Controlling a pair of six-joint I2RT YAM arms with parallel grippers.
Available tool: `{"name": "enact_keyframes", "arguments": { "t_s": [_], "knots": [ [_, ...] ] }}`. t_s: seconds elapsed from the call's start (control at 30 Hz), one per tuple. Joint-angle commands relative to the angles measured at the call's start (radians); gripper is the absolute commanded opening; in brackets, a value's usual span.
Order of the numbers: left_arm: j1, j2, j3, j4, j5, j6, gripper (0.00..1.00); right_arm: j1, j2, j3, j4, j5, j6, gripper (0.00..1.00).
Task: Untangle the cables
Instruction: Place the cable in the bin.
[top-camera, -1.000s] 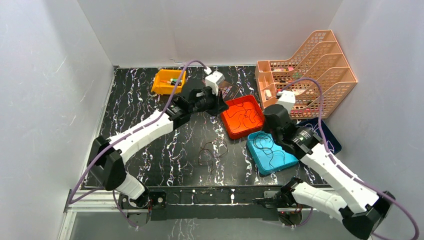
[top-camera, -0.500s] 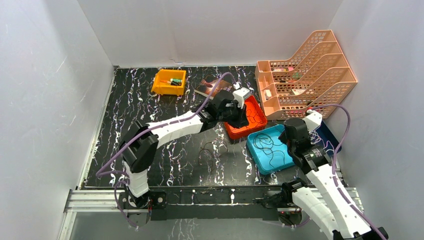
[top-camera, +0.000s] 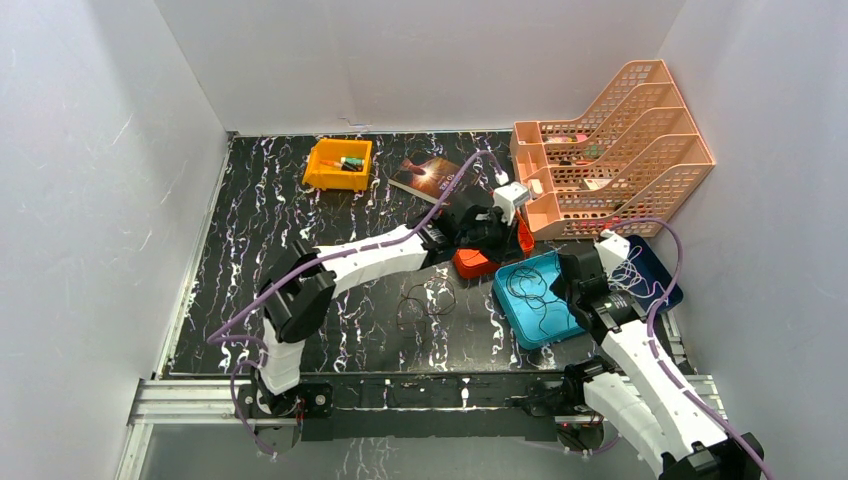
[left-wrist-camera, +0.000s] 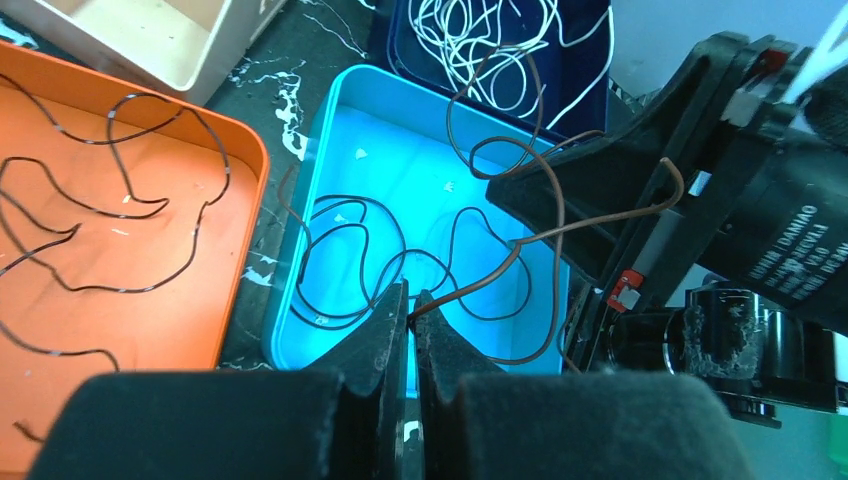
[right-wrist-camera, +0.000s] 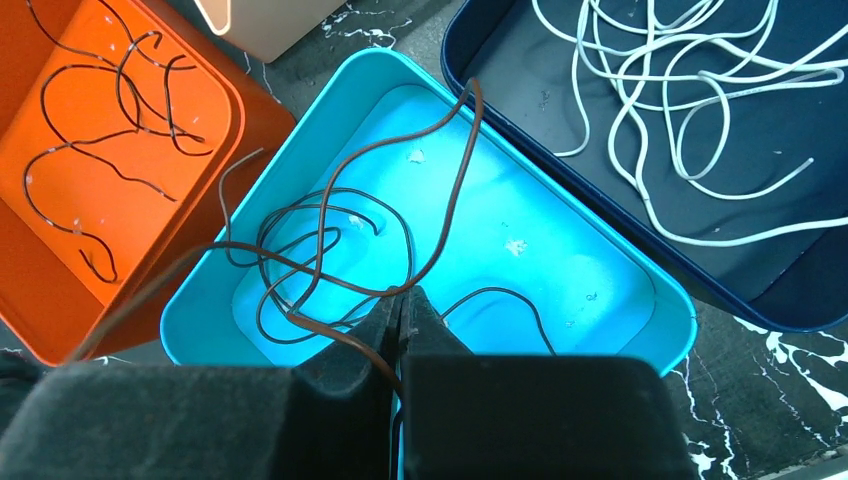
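Left hand (left-wrist-camera: 411, 305) and right hand (right-wrist-camera: 398, 312) each pinched shut on the brown cable (left-wrist-camera: 548, 200), strung above the cyan tray (right-wrist-camera: 570, 260). Black cable (right-wrist-camera: 300, 250) lies inside it. White cable (right-wrist-camera: 660, 90) sits in the navy tray (right-wrist-camera: 500, 60) at 2 o'clock. Dark tangle (top-camera: 425, 298) is on the tabletop (top-camera: 300, 200) at 9 o'clock.

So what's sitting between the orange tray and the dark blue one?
The light blue tray, with dark cables looped inside. The right wrist view shows it flanked by the orange tray and the dark blue tray.

Right arm motor (left-wrist-camera: 790, 250): white print, probably "DAMIAO".
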Motion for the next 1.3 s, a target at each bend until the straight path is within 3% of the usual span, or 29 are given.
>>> {"name": "enact_keyframes", "arguments": {
  "t_s": [0.0,0.17,0.37,0.53,0.83,1.27],
  "knots": [
    [-0.021,0.046,0.054,-0.002,0.019,0.013,0.0,-0.006,-0.025,-0.01,0.042,0.033,0.021,0.11],
    [-0.026,0.093,0.088,-0.007,0.026,0.015,0.0,-0.007,-0.029,-0.021,0.037,0.06,0.031,0.22],
    [-0.03,0.124,0.123,-0.022,0.031,0.024,0.0,-0.007,-0.077,0.053,-0.015,0.075,0.004,0.47],
    [-0.033,0.135,0.138,-0.032,0.033,0.031,0.0,-0.007,-0.146,0.145,-0.072,0.084,-0.031,0.6],
    [-0.05,0.163,0.187,-0.081,0.023,0.072,0.0,-0.007,-0.275,0.222,0.029,-0.014,-0.146,0.61],
    [-0.101,0.229,0.265,-0.157,0.008,0.133,0.0,-0.006,-0.395,0.301,0.073,-0.013,-0.23,0.62]
  ]
}}
